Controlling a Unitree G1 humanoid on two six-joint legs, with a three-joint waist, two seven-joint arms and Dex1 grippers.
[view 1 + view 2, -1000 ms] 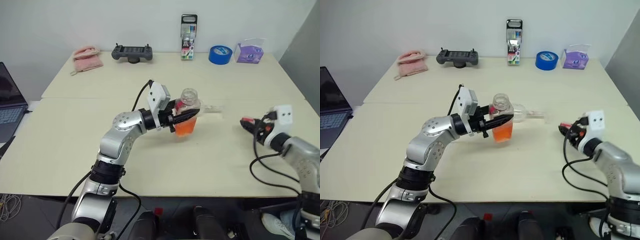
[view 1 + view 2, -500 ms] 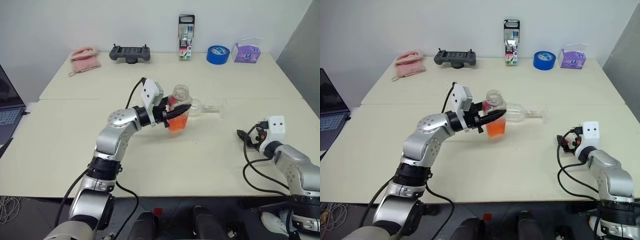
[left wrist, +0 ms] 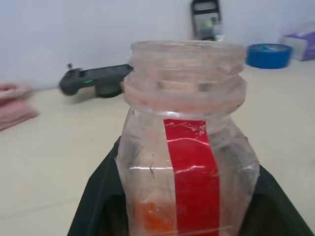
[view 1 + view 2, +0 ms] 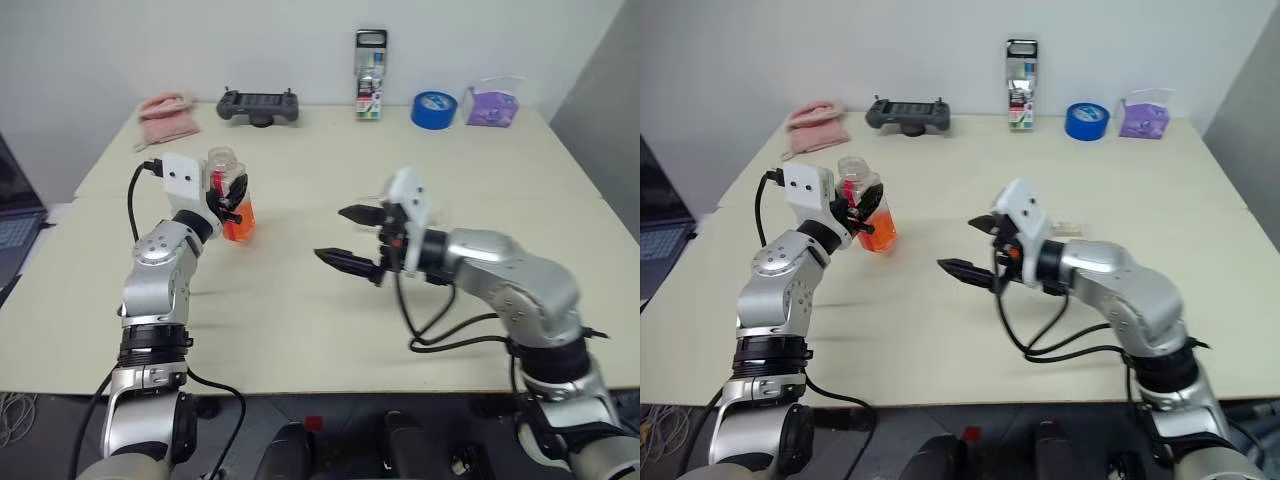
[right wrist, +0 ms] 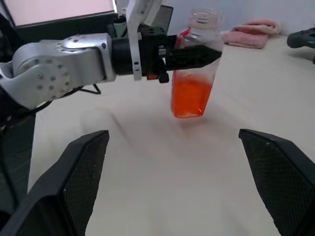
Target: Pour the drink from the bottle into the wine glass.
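My left gripper [image 4: 232,196] is shut on the bottle [image 4: 226,180], which stands about upright over the table's left part. The bottle is clear, carries a red label strip [image 3: 193,172] and has an open, capless mouth [image 3: 187,51]. The orange drink [image 5: 191,96] fills its lower part. My right gripper [image 4: 331,234] hovers over the table's middle, open wide, pointing left toward the bottle with nothing between its fingers [image 5: 74,187]. Just behind my right wrist a small clear piece [image 4: 1068,228] lies on the table. It seems to be the wine glass on its side, mostly hidden.
Along the far edge lie a pink cloth [image 4: 163,108], a black game controller [image 4: 258,103], a marker pack [image 4: 370,62], a blue tape roll [image 4: 433,108] and a purple tissue pack [image 4: 494,105]. A laptop [image 4: 12,228] sits off the left edge.
My left arm has swung the bottle from the table's middle to the left. My right arm has come from the right edge to the middle, and its gripper has opened.
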